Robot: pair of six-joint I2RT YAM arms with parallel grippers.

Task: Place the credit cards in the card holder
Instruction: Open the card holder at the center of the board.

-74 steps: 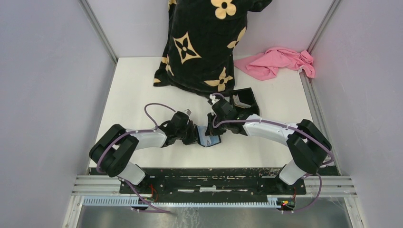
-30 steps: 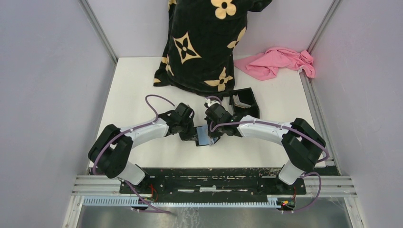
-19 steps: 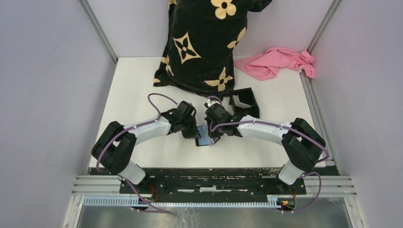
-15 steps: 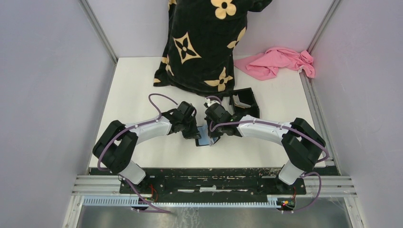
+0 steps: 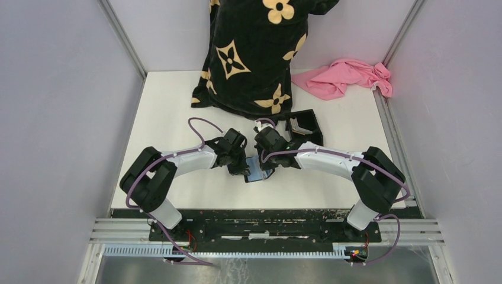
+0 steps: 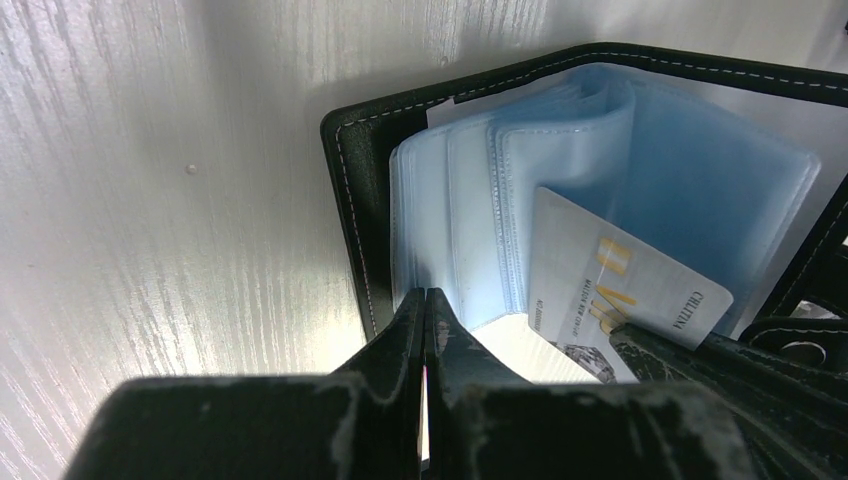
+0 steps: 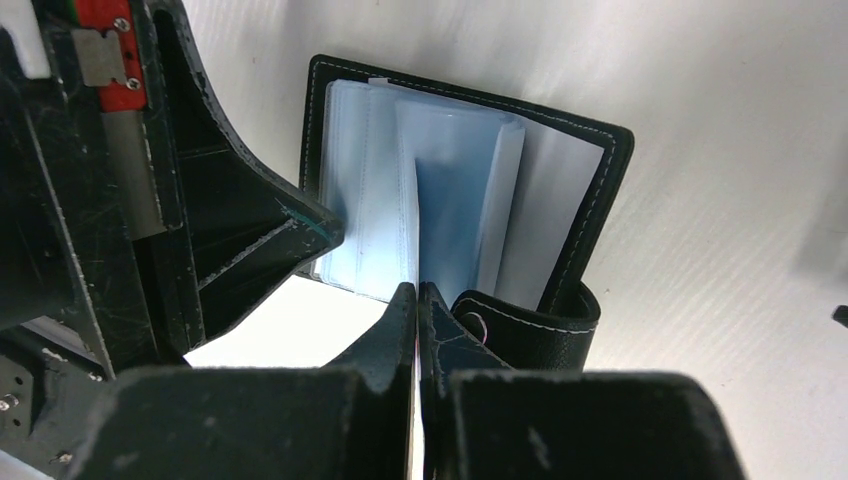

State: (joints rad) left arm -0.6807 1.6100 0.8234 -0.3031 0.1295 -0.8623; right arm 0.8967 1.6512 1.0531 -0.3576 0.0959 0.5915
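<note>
The black card holder lies open on the table between both grippers, its clear bluish sleeves fanned up. My left gripper is shut, its tips pinching the near edge of the sleeves; it also shows in the top view. My right gripper is shut on the whitish-grey credit card, which has gold marks and pokes one corner in among the sleeves. A darker blue patch sits inside one sleeve; I cannot tell whether it is the blue card.
A black shallow tray with a cut corner lies just behind the right wrist. A black cloth with tan flowers hangs at the back, and a pink cloth lies at the back right. The holder's snap strap curls up by my right fingers.
Since 2.5 s ago the right hand has shifted slightly left and the left hand slightly right and back; the holder has hardly moved. The left arm has swung closer in. In the last half second little has moved.
</note>
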